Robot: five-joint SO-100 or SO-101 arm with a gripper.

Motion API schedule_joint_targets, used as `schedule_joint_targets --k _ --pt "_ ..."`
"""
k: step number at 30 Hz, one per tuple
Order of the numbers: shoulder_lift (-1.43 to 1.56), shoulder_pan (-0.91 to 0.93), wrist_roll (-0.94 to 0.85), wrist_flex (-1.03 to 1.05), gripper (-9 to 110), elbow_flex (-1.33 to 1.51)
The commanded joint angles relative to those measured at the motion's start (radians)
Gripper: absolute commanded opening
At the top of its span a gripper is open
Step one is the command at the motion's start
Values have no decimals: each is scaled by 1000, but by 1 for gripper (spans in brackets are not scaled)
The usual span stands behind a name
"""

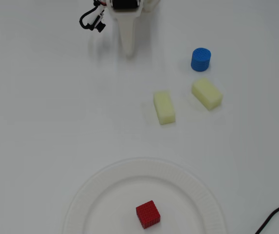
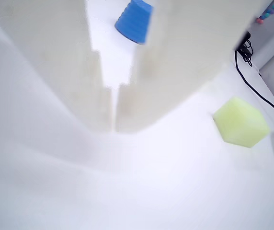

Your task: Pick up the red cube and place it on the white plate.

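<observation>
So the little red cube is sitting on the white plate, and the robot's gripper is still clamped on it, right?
Not quite. The red cube does sit on the white plate, but the gripper is empty and far from it, near the top of the overhead view.

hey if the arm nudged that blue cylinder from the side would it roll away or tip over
Probably neither at first. The blue cylinder stands upright on its flat end on the table, about as wide as tall, so a low push would likely slide it. A high push might topple it; then its round side could roll. Its ridged surface suggests decent grip.
</observation>
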Motion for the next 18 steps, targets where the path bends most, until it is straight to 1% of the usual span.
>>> schedule_joint_targets --k 1,18 --pt "8 6 -6 6 0 3" --pt "8 8 2 6 1 3"
